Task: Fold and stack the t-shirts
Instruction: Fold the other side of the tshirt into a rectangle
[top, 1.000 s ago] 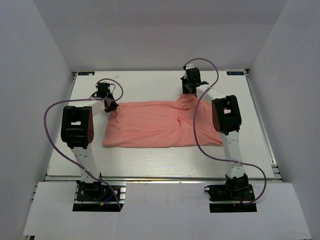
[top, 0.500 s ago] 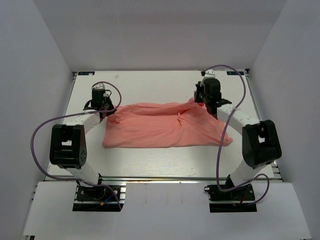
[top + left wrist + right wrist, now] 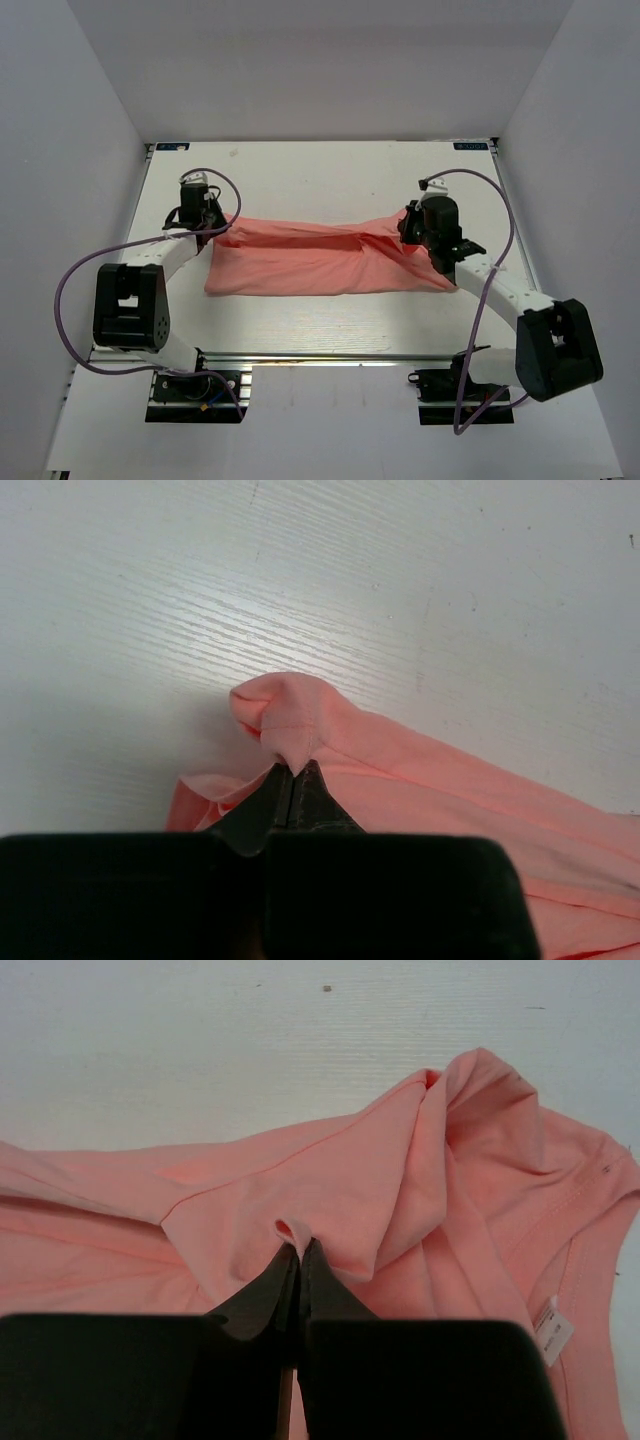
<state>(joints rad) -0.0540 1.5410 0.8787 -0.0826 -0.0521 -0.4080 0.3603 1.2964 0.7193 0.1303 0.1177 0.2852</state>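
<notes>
Left fingers (image 3: 275, 805): pressed tight together with no gap showing, pinching a bunched corner of the t-shirt (image 3: 450, 790); a small rounded knob of cloth pokes out just past the tips.
Right fingers (image 3: 268, 1285): likewise closed flat against each other, nipping a thin fold of the t-shirt (image 3: 400, 1180); a tiny loop of cloth stands right at the tips.
Left gripper (image 3: 210, 218): over the left side of the table (image 3: 300, 175), at the far left corner of the cloth, with its arm bent in from the near left base.
Right gripper (image 3: 410, 226): at the far right corner of the cloth, with its arm reaching in from the near right.
T-shirt (image 3: 300, 265): salmon pink, spread as a long band across the middle of the table, running left to right between the two grippers. Its near edge lies flat on the tabletop. The far edge runs taut from one grip to the other, with a shadowed crease just below it.
Cloth by the right grip: gathered into deep folds that fan away from the tips, a stitched curved hem showing on the right.
Neck label (image 3: 553, 1328): small, white, at the lower right of the right wrist view, just beside that hem.
Table: white with a fine wood grain, bare around the cloth.
Cables (image 3: 80, 265): purple, looping off each arm.
</notes>
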